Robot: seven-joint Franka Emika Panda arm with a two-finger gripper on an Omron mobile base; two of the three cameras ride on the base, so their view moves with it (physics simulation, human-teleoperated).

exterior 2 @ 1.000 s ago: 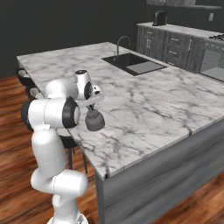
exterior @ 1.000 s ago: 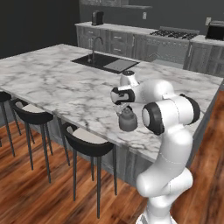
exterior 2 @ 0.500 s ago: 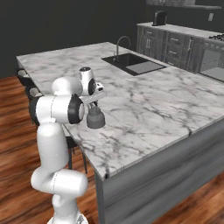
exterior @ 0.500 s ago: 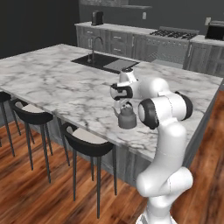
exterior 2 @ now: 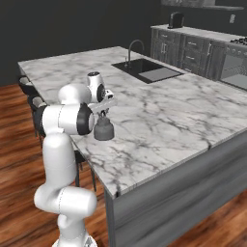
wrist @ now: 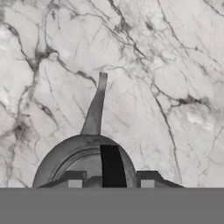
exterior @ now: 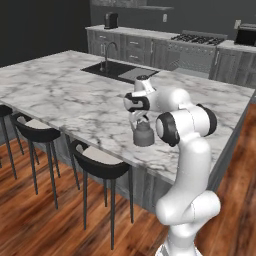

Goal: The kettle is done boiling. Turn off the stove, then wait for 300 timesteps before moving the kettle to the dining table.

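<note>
One large marble worktop (exterior: 60,95) carries an inset sink (exterior: 118,71) near its far side, with the stove (exterior: 192,47) set in the wall counter well beyond it and three stools (exterior: 97,162) tucked under the near edge. The kettle (exterior: 143,135) stands upright on the marble near that edge, just beside the arm (exterior: 182,125). The open fingers (wrist: 74,181) straddle the kettle's dark handle (wrist: 112,164) from above, spout (wrist: 97,107) pointing away.
</note>
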